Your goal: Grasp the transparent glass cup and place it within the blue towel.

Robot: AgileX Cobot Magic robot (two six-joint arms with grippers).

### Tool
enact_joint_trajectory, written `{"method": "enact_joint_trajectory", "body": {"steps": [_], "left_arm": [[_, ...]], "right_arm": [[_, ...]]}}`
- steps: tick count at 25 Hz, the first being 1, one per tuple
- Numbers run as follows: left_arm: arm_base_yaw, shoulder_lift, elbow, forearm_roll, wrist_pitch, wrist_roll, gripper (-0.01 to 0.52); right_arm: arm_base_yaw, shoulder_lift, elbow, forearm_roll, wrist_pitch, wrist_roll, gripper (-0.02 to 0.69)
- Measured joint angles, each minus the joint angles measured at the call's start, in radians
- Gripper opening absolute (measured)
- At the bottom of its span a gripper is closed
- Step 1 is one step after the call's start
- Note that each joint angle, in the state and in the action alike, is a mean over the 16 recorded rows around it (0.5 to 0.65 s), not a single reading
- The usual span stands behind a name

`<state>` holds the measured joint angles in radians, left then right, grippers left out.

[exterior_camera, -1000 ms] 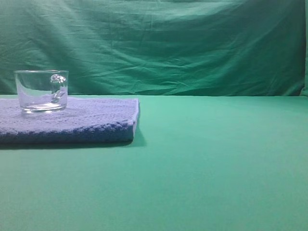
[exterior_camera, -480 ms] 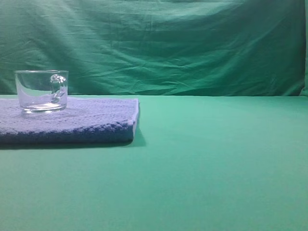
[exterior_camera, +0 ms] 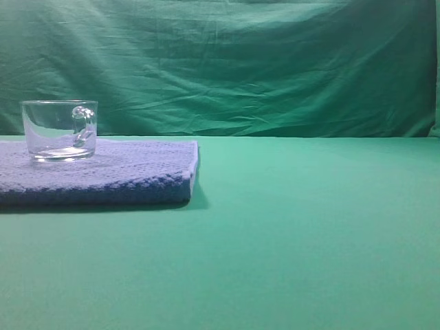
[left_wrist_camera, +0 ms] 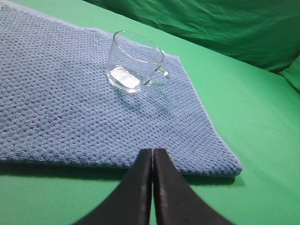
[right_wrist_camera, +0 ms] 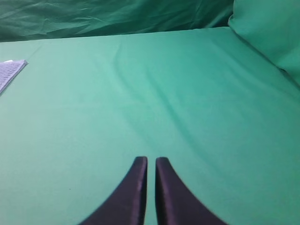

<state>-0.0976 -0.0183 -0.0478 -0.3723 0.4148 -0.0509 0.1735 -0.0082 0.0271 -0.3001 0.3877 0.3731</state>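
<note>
**Nothing has moved: cup sits on the towel, both claws closed and empty**

Nothing has shifted since the earlier frames; cup, towel and cloth-covered tabletop look identical in the high view.

One glass cup (exterior_camera: 59,130) stands upright on one blue towel (exterior_camera: 117,172), toward the towel's back left part in the high view, with its base fully on the weave and well inside the edges. Its small handle (left_wrist_camera: 161,77) points toward the towel's right edge. By the look of it, the placing is already done.

From the left wrist view, the left claw (left_wrist_camera: 153,154) hangs just off the towel's near edge, its two fingers pressed together with nothing between them. The cup (left_wrist_camera: 136,62) lies straight ahead and a little left of it, well apart, across a stretch of towel (left_wrist_camera: 61,108). The right claw (right_wrist_camera: 151,164) is also closed and empty, over bare green tabletop (right_wrist_camera: 154,93), with only a corner of the towel (right_wrist_camera: 10,71) at the far left of its view. The left arm is clearly the nearer one to the cup.

Count: one cup, one towel, two claws.
</note>
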Motion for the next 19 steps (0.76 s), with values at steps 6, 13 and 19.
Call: {"method": "enact_joint_trajectory", "body": {"steps": [6,13,19], "left_arm": [[0.0,0.0,0.0,0.0,0.0,0.0,0.0],[0.0,0.0,0.0,0.0,0.0,0.0,0.0],[0.0,0.0,0.0,0.0,0.0,0.0,0.0]], "right_arm": [[0.0,0.0,0.0,0.0,0.001,-0.001,0.055],[0.0,0.0,0.0,0.0,0.001,-0.001,0.055],[0.0,0.0,0.0,0.0,0.001,-0.001,0.055]]}}
